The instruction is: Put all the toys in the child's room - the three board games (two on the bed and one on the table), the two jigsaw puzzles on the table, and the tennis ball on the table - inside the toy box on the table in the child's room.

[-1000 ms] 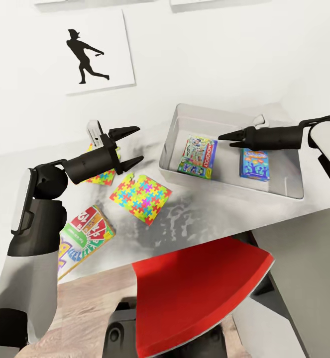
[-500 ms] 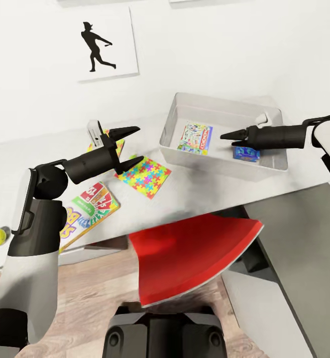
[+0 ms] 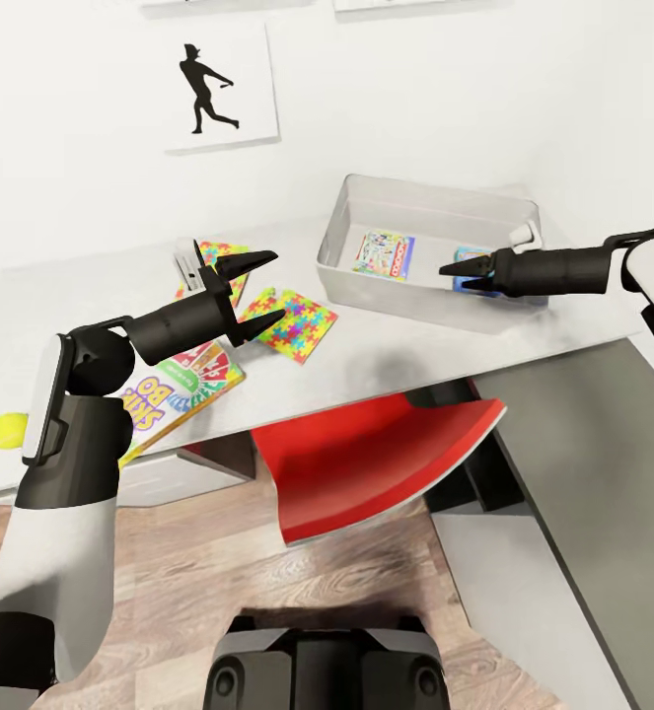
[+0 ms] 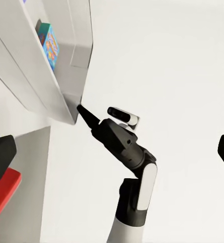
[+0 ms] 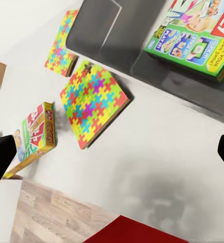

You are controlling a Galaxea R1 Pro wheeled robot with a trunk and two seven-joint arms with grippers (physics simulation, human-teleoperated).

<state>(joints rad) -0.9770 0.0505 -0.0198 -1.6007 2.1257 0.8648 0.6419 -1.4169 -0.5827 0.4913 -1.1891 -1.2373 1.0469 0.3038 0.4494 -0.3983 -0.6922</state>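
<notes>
Skip-Bo box (image 3: 174, 390) lay flat at the desk (image 3: 386, 350) near edge, long axis angled toward the far wall; tennis ball (image 3: 6, 431) just left of it. Two jigsaw puzzles (image 3: 289, 322) (image 3: 211, 266) flat mid-desk. Left hand (image 3: 257, 291) empty, fingers apart; right hand (image 3: 457, 275) empty, fingers spread in its wrist view. Toy box (image 3: 386, 289) farther right held Monopoly box (image 3: 384, 254) and blue box (image 3: 470, 281).

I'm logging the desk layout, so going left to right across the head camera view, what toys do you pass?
Tennis ball → Skip-Bo box → back jigsaw puzzle → front jigsaw puzzle → Monopoly box → small blue box.
</notes>
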